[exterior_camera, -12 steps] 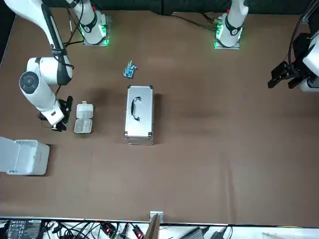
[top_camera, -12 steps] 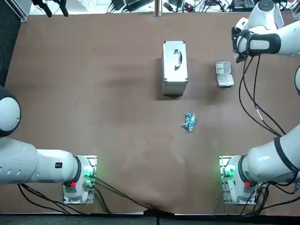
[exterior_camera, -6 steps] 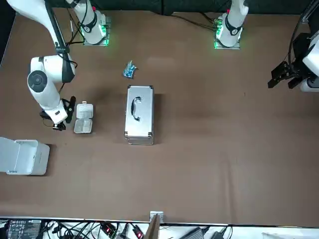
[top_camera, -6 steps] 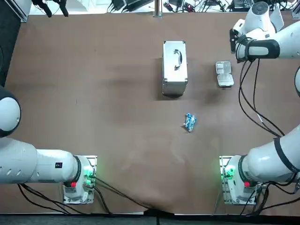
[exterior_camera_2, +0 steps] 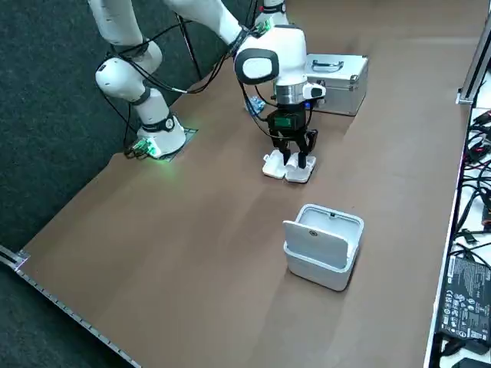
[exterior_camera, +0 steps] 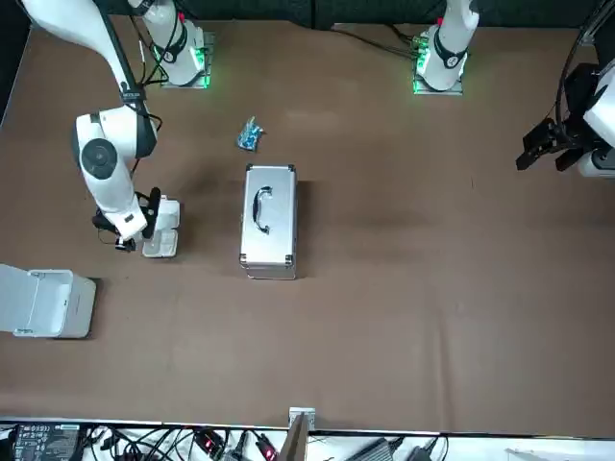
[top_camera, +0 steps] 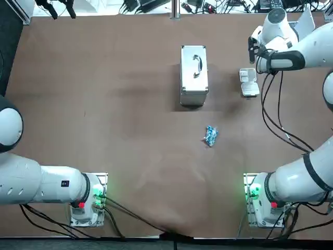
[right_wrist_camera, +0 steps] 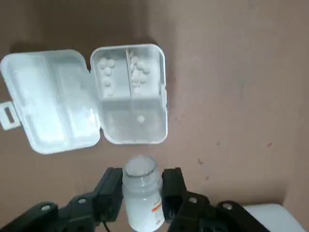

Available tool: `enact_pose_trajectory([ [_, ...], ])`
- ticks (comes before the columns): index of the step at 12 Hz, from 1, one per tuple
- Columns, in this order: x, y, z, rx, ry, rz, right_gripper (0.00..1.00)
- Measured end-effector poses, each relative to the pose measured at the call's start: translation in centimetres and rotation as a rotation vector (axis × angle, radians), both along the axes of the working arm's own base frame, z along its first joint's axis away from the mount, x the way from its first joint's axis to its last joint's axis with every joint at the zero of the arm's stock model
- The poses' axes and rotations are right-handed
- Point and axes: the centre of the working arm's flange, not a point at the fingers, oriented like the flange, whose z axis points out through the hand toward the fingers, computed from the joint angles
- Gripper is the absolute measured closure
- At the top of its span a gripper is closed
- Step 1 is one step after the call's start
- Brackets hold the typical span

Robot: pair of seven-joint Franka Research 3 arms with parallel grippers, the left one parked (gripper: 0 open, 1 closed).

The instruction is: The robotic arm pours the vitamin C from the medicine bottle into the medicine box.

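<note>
light: bright, even, from overhead | shadows: soft, short, beside the metal case (top_camera: 193,75) and around the medicine box (right_wrist_camera: 120,133), where the right pincer (right_wrist_camera: 140,181) grips the medicine bottle (right_wrist_camera: 140,203) | glow: green lamps (top_camera: 97,196) on the table (top_camera: 104,104)

Medicine box (right_wrist_camera: 118,131) translucent glossy plastic; medicine bottle (right_wrist_camera: 141,199) white plastic; case (top_camera: 193,86) shiny metal.

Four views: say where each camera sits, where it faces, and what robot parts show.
Top: overhead, facing down; both arms' bases show near the bottom corners.
Front: across the table, facing the robot; right arm at picture left.
Right side: raised at robot's right, looking diagonally down; right arm at pill box.
Right wrist: on the right arm; right gripper shut on medicine bottle, near open box.
Shared: top and front both show the metal case.
</note>
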Motion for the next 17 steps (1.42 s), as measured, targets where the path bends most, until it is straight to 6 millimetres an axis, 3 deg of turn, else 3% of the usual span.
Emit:
enact_pose_trajectory([
  [8,-0.6,2.9,-2.6,-0.073,-0.037,-0.029,0.55],
  [17,-1.3,5.1,-3.6,-0.223,-0.073,0.065,0.55],
])
